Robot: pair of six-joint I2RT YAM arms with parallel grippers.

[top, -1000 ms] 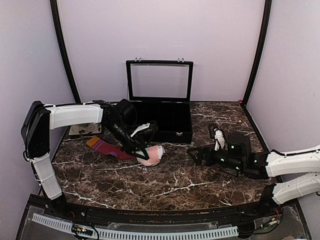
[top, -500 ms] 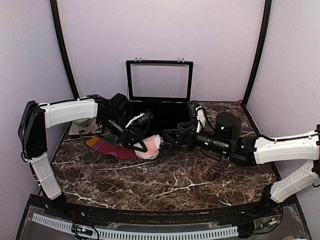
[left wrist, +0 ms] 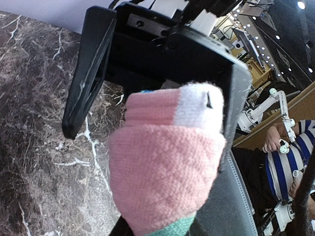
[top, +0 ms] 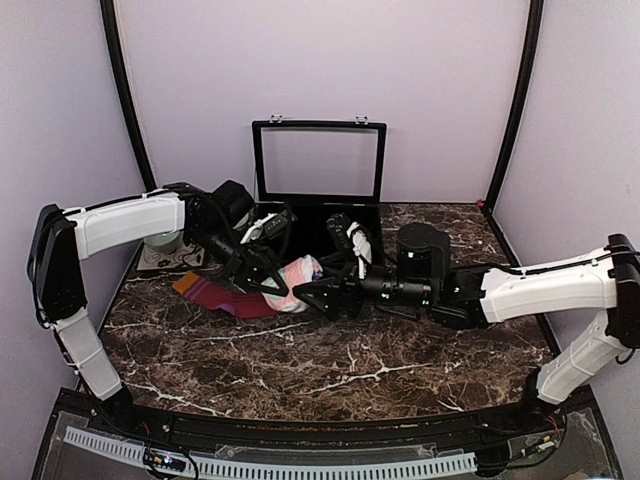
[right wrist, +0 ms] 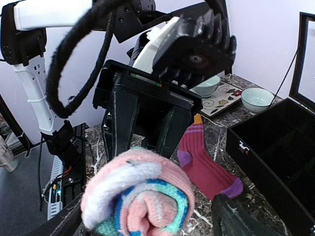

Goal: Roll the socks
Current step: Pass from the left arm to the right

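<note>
The marble table (top: 330, 370) is carrying the whole scene, with the black case (top: 300, 215) sitting open at twelve o'clock. The left arm (top: 125, 225) is spanning in from nine o'clock and the right arm (top: 540, 285) from three, the two meeting just short of the case. The maroon sock (top: 225, 298) is lying flat on the stone, not yet rolled. At its three o'clock side the left gripper (top: 283, 283) is clamping the pink sock (top: 298, 272), wound into a fat roll and looking lifted off the table. The right gripper (top: 315, 297) is facing that roll with its jaws standing wide, one finger on either side and nothing pinched yet.

I'm reading this as a second grip going on. The right jaws want to close square across the coil's middle and catch the loose outer layer. The left should be holding firm until that pinch is solid. Nipping only the tip would likely let the roll unwind.
</note>
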